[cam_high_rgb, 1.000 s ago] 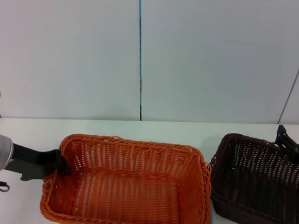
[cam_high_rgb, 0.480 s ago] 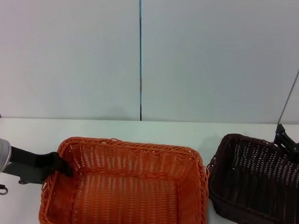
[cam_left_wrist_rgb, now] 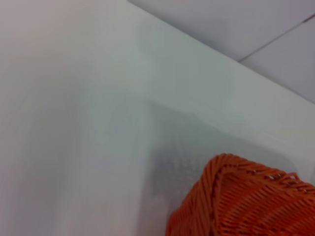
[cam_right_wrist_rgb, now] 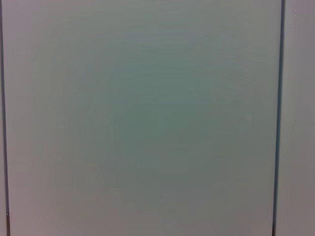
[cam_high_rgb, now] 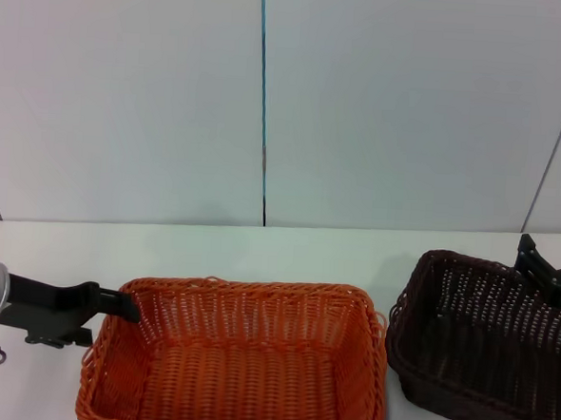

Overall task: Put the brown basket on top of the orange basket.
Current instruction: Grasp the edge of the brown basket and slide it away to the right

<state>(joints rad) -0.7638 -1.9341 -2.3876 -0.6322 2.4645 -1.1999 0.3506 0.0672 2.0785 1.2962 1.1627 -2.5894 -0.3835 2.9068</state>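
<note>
The orange basket [cam_high_rgb: 242, 379] sits on the white table at the front centre-left, in the head view. My left gripper [cam_high_rgb: 127, 305] is at its left rim, opening to let go of the braided rim. A corner of that basket shows in the left wrist view [cam_left_wrist_rgb: 246, 201]. The brown basket [cam_high_rgb: 482, 346] stands just to its right, a narrow gap apart, partly cut off by the picture's edge. My right gripper [cam_high_rgb: 539, 269] is at the brown basket's far right rim and is open. The right wrist view shows only the wall.
The white table [cam_high_rgb: 259, 247] runs back to a pale panelled wall [cam_high_rgb: 382, 111] with a dark vertical seam. Bare table lies behind both baskets and left of the orange one [cam_left_wrist_rgb: 74, 123].
The orange basket has come down and now lies flatter, with my left gripper lower and further left at its rim. The brown basket's near left corner has shifted slightly left.
</note>
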